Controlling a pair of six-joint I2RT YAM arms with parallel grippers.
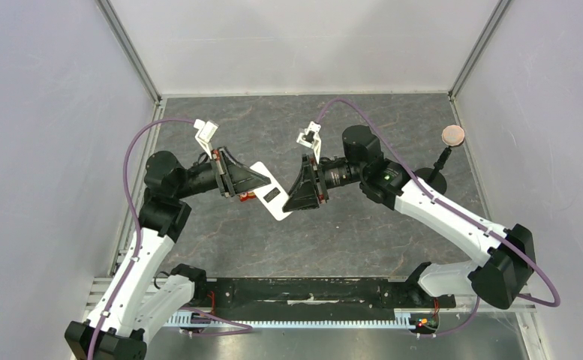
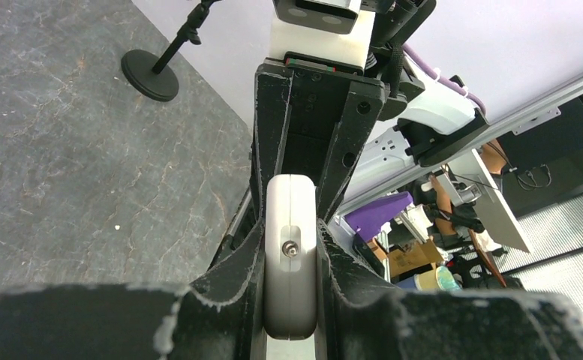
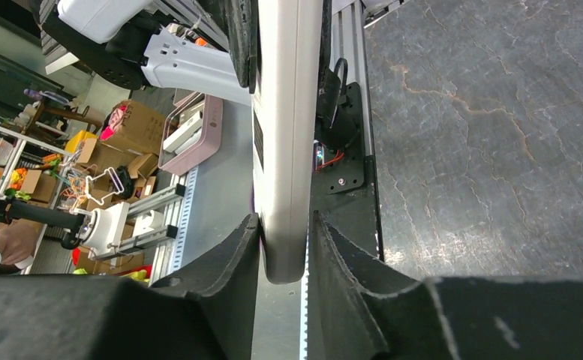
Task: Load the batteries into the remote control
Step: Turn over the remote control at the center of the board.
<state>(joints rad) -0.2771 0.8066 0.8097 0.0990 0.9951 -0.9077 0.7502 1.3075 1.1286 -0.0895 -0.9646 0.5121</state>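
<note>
The remote control [image 1: 271, 193] is a slim white bar with a dark slot on its upper face, held above the table between both arms. My left gripper [image 1: 252, 182] is shut on its left end; in the left wrist view the remote [image 2: 291, 255] stands edge-on, clamped between the two fingers. My right gripper [image 1: 301, 192] is closing round its right end; in the right wrist view the remote [image 3: 284, 150] sits edge-on between the jaws. A small red object [image 1: 247, 196] lies on the table under the left gripper, partly hidden. No batteries are clearly visible.
A black stand [image 1: 431, 178] with a round pinkish disc [image 1: 453, 135] stands at the right rear; its base also shows in the left wrist view [image 2: 149, 75]. White walls enclose the dark marbled table [image 1: 348, 232] on three sides. A black rail [image 1: 311, 292] runs along the near edge.
</note>
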